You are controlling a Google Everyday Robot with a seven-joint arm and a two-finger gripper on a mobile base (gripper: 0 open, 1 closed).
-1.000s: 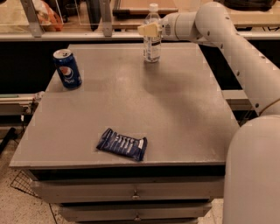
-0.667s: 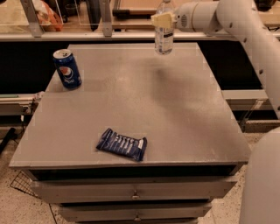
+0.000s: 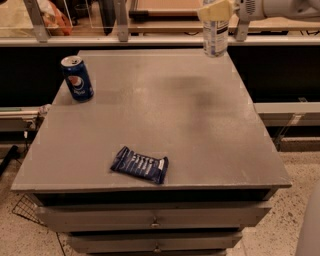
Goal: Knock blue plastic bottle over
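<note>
The blue plastic bottle (image 3: 215,37) is a slim clear bottle with a white and blue label. It is held upright in the air above the far right corner of the grey table (image 3: 170,115), its base at about the table's back edge. My gripper (image 3: 215,10) reaches in from the upper right and is shut around the bottle's upper part, the cap out of view above the picture's top edge. The white arm (image 3: 285,7) runs off the top right edge.
A blue Pepsi can (image 3: 77,79) stands upright at the table's left side. A flat dark-blue snack wrapper (image 3: 140,164) lies near the front edge. Drawers (image 3: 155,220) sit below the tabletop. A railing (image 3: 125,40) runs behind the table.
The gripper has carried the bottle to the right and up, from the back middle of the table to above its far right corner. The bottle stays upright. Can and wrapper have not moved.
</note>
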